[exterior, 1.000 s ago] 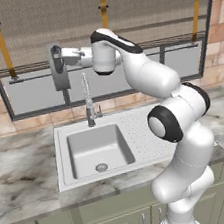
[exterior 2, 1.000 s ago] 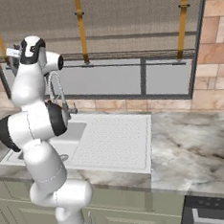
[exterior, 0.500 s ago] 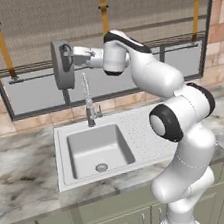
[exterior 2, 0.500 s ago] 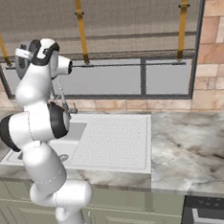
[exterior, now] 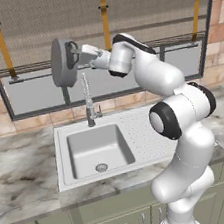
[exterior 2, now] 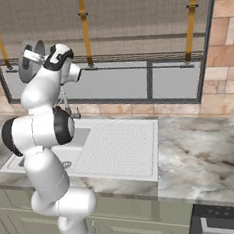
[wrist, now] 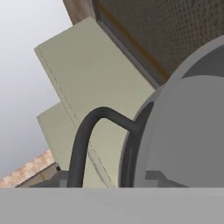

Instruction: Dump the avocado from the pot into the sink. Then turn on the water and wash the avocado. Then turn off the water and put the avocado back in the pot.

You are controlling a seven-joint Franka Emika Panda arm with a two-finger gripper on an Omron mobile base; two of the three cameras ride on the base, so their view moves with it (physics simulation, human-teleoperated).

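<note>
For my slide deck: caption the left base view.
Gripper holds the pot tipped on its side high above the sink.

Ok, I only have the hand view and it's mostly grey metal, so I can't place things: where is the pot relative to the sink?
Observer: The gripper holds the pot high in front of the window, above the top of the faucet at the back of the sink.
Operator: Is it level?
Observer: No. It is tipped on edge, with its round face upright.
Operator: Is water running?
Observer: I see no stream under the spout, and the drain sits in plain sight in the basin.
</note>
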